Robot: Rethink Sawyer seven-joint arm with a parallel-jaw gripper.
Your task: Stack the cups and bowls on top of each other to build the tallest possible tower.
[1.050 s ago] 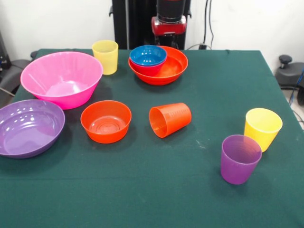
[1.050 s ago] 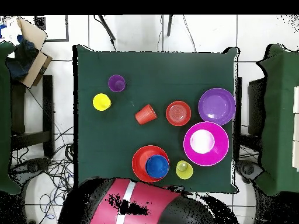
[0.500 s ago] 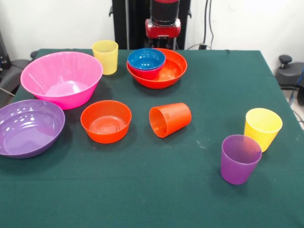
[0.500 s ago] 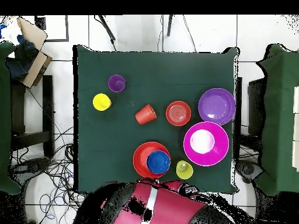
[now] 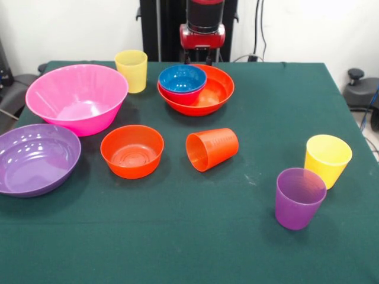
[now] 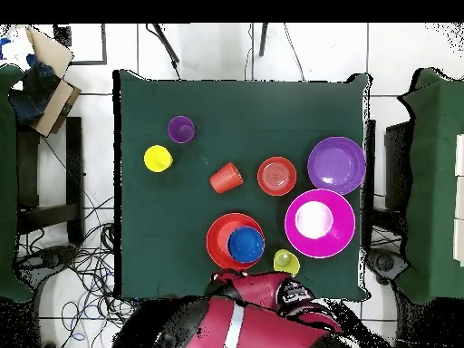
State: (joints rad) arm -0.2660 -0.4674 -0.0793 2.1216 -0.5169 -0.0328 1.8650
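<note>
Overhead only: arm (image 6: 258,313) over table (image 6: 245,109) edge

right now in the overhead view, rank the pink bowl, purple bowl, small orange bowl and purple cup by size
1. pink bowl
2. purple bowl
3. small orange bowl
4. purple cup

The camera looks straight down, so nearness hardly skews this.
</note>
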